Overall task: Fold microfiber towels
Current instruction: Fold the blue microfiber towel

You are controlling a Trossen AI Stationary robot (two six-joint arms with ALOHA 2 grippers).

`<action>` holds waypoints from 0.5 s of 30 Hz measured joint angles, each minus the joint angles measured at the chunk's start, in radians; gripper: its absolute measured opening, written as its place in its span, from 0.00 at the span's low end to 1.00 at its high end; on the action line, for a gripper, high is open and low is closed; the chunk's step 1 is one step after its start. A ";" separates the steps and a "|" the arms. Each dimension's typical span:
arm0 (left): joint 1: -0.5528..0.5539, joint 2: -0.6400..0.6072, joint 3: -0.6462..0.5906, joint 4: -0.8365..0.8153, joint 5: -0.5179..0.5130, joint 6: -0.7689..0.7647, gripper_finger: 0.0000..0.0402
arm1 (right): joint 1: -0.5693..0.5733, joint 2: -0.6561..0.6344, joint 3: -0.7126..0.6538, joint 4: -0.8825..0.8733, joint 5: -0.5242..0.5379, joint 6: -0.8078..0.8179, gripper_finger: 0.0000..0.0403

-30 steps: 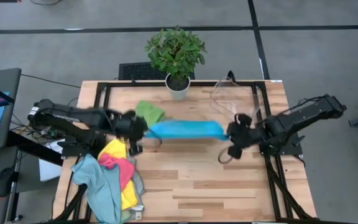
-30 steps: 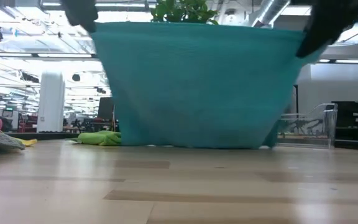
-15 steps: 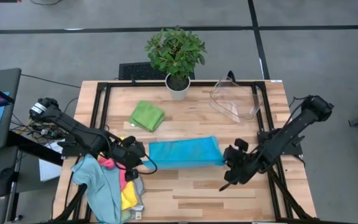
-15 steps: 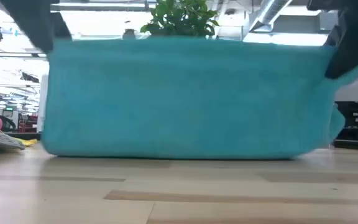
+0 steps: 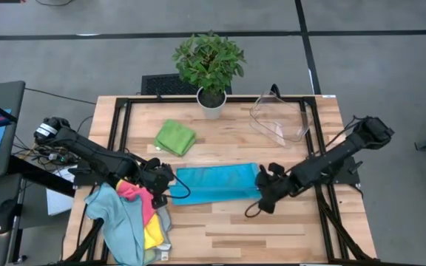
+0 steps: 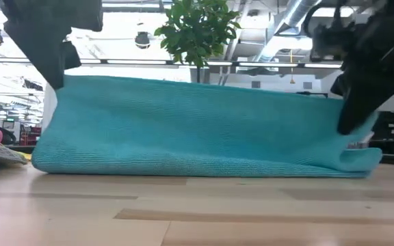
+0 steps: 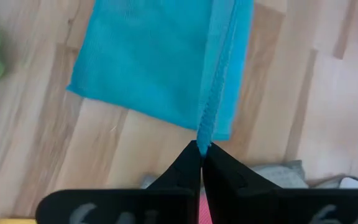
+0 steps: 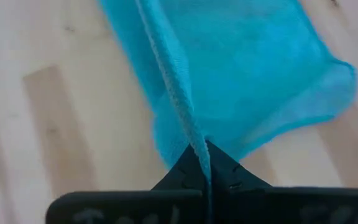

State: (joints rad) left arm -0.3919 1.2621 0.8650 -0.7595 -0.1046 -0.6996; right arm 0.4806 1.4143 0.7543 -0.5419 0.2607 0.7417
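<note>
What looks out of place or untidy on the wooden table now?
The loose heap of pink, yellow and pale teal microfiber towels spills over the wooden table's near-left edge. The clear plastic bin lies tipped on its side near the potted plant.

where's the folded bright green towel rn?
High view: the folded bright green microfiber towel lies on the wooden table, left of centre toward the far edge, just in front of the white-potted plant and beyond the blue towel.

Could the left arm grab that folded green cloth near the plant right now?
Probably not yet: the left gripper is shut on the blue towel. The green towel lies uncovered nearby, so once it lets go, likely yes.
</note>
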 joint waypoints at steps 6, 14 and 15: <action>0.034 0.000 -0.001 -0.001 0.021 0.024 0.00 | -0.103 -0.010 -0.008 0.000 -0.024 -0.134 0.04; 0.123 0.000 -0.030 0.014 0.004 0.081 0.00 | -0.224 0.013 -0.008 0.000 -0.093 -0.285 0.05; 0.129 0.000 -0.042 0.021 0.007 0.076 0.00 | -0.236 0.015 -0.008 -0.001 -0.104 -0.295 0.05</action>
State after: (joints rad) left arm -0.2630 1.2625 0.8234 -0.7387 -0.0980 -0.6236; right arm 0.2442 1.4292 0.7467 -0.5430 0.1571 0.4467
